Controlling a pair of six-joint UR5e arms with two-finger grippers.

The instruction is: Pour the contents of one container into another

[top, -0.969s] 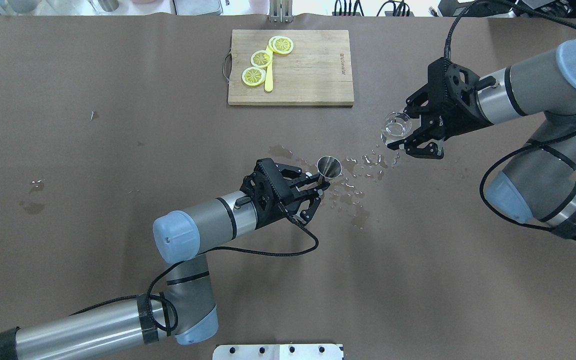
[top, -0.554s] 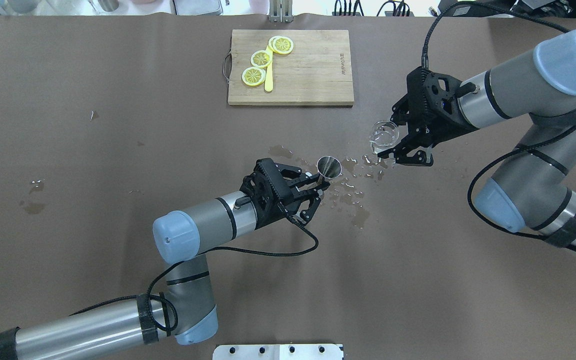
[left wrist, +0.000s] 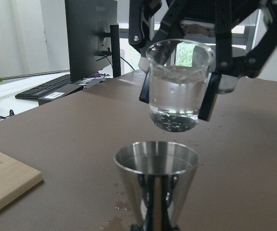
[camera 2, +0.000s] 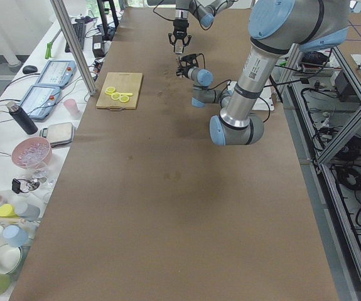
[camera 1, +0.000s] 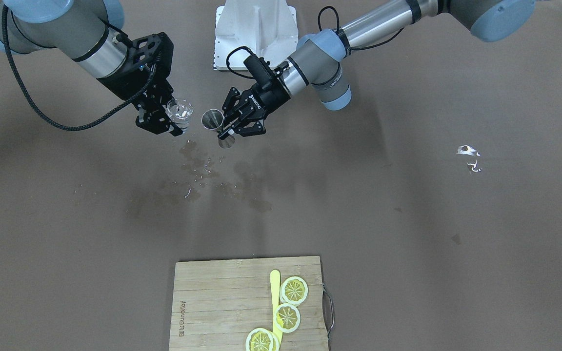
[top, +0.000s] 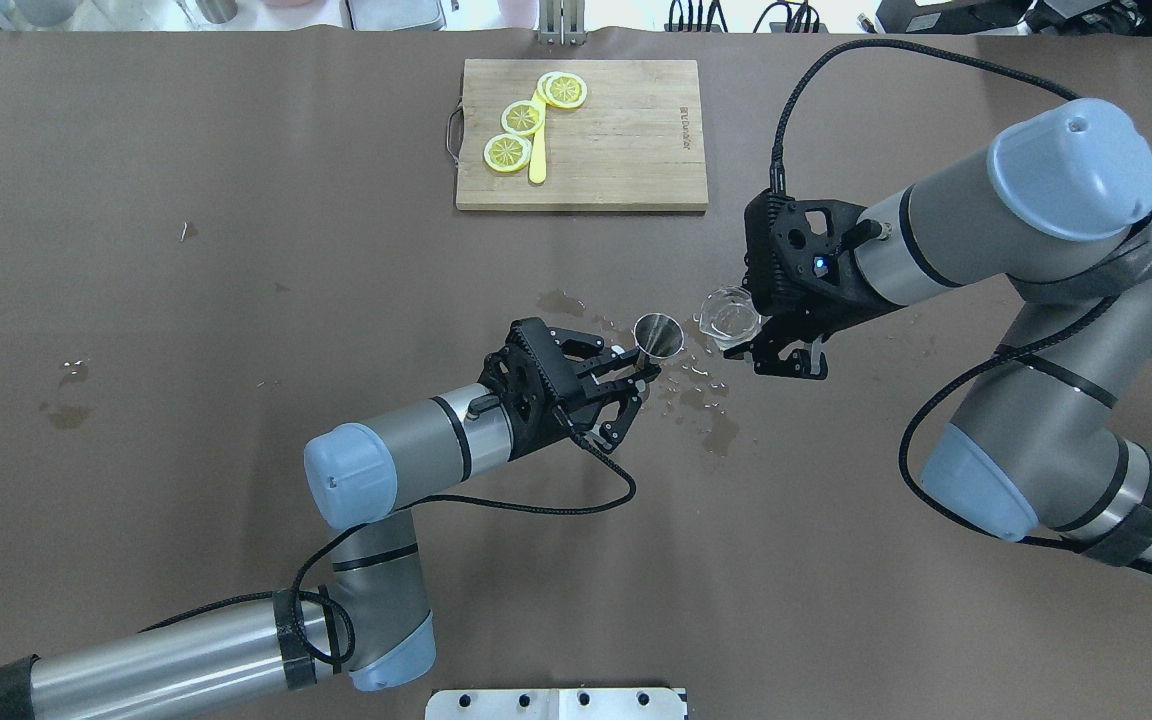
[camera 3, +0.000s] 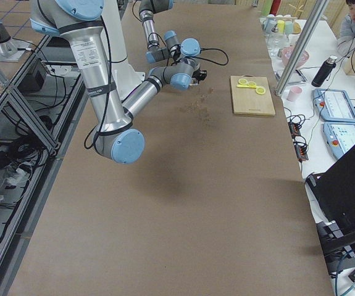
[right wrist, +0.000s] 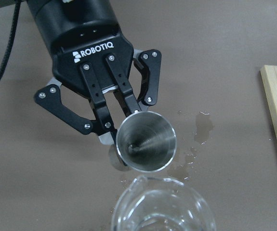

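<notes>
The right pincer (top: 748,338) has swung in from the far side of the wet patch, bringing its glass cup (top: 729,317) close to the steel cone (top: 658,334); the left pincer (top: 641,372) and the cone sit as they did. The right pincer is clenched on the glass cup, one black finger (left wrist: 147,89) pressed to each side of its wall. The cup is clear, round and thick-bottomed, holds clear liquid, and hangs roughly upright. From the left wrist view its base is above and just beyond the cone's rim, not touching it.

The left pincer is clamped on the narrow lower part of the steel cone, a polished, mirror-bright funnel shape with its wide mouth upward, just past the pincer's fingertips.

Below both pincers the matte brown worktop (top: 236,300) carries scattered glossy puddles (top: 711,400). Well beyond the left pincer lies a rectangular wooden board (top: 626,150) with a metal handle, bearing three flat yellow lemon slices (top: 521,117) and a yellow strip.
</notes>
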